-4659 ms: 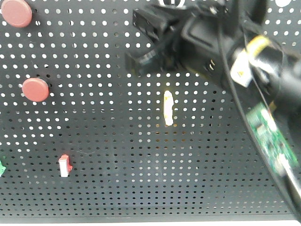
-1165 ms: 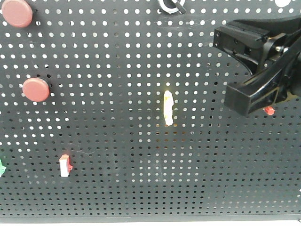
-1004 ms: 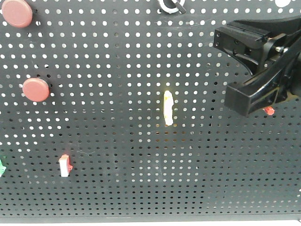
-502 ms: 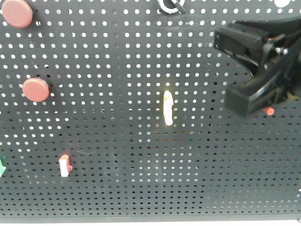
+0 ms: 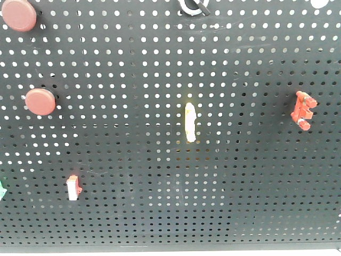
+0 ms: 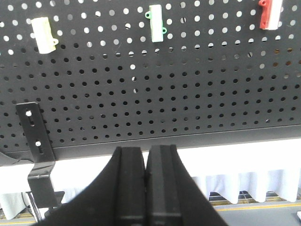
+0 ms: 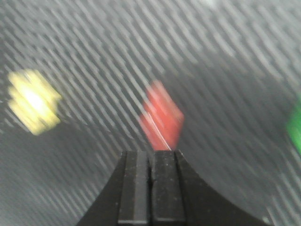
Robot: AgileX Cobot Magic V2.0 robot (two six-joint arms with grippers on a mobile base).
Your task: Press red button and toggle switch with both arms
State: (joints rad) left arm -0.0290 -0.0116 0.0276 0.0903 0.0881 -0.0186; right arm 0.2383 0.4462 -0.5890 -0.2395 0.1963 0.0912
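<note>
Front view: pegboard (image 5: 160, 213), red button (image 5: 40, 102), no arms. Wrist views only: my left gripper (image 6: 146, 188), right gripper (image 7: 151, 188), jaws closed, empty.

The black arm has left the front view, uncovering the red toggle switch (image 5: 303, 110) on the pegboard (image 5: 160, 213)

Black perforated pegboard wall (image 5: 160, 213), black metal bracket (image 6: 35, 146) at its edge, white skirted cloth (image 6: 244, 186) below
</note>
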